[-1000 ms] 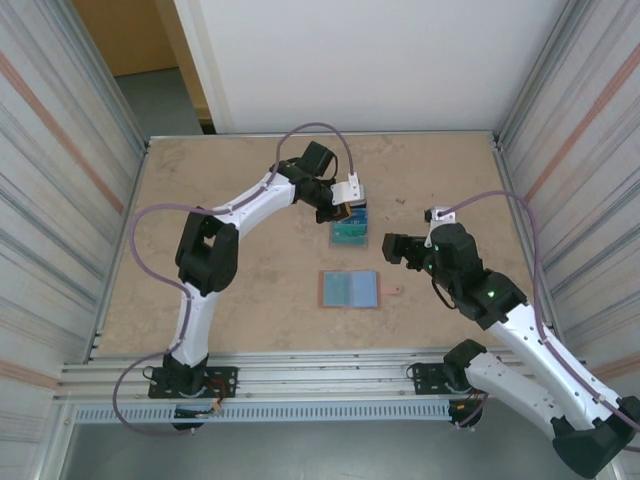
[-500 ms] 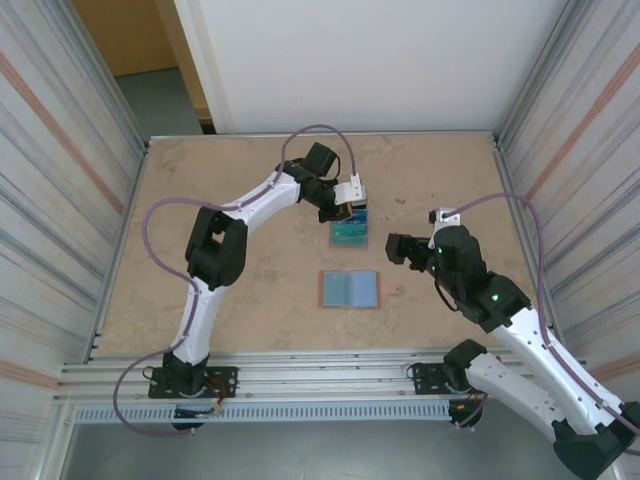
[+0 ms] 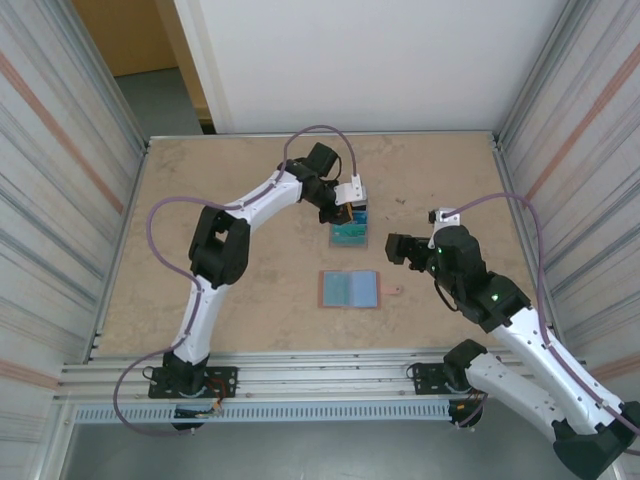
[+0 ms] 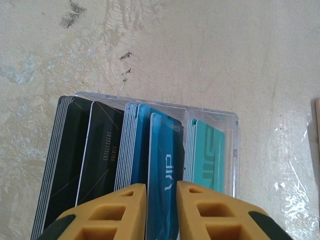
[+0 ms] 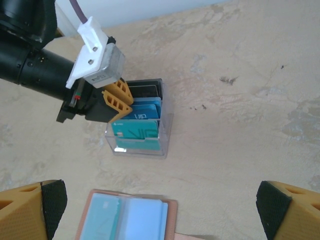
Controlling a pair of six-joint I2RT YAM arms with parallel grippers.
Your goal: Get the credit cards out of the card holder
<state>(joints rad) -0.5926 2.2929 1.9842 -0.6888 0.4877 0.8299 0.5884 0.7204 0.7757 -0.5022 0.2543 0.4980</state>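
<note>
The card holder (image 3: 349, 289) is seen lying opened flat near the middle of the bench (image 3: 250, 180), its light-blue inside panels turned upward and its pinkish-brown rim showing around them; in the right wrist view it (image 5: 127, 220) lies just in front of a clear stand (image 5: 167, 130). The credit cards are held upright in that stand (image 4: 230, 120) in three packs: a black pack (image 4: 75, 150), a blue pack (image 4: 134, 145) and a teal pack (image 4: 207, 155). One blue card marked VIP (image 4: 165, 170) is raised in front of the blue pack. The left gripper (image 4: 162, 187) is placed at the stand from the left side, its jaws set a little apart with the VIP card between them; whether the card is pressed by them cannot be told. The right gripper (image 5: 160, 205) is held above the bench to the right of the stand and well apart from it, its jaws spread wide with nothing between them. From above, the stand (image 3: 349, 233) is seen just beyond the card holder, with the left gripper (image 3: 350, 205) at its left edge and the right gripper (image 3: 395, 247) to its right.
</note>
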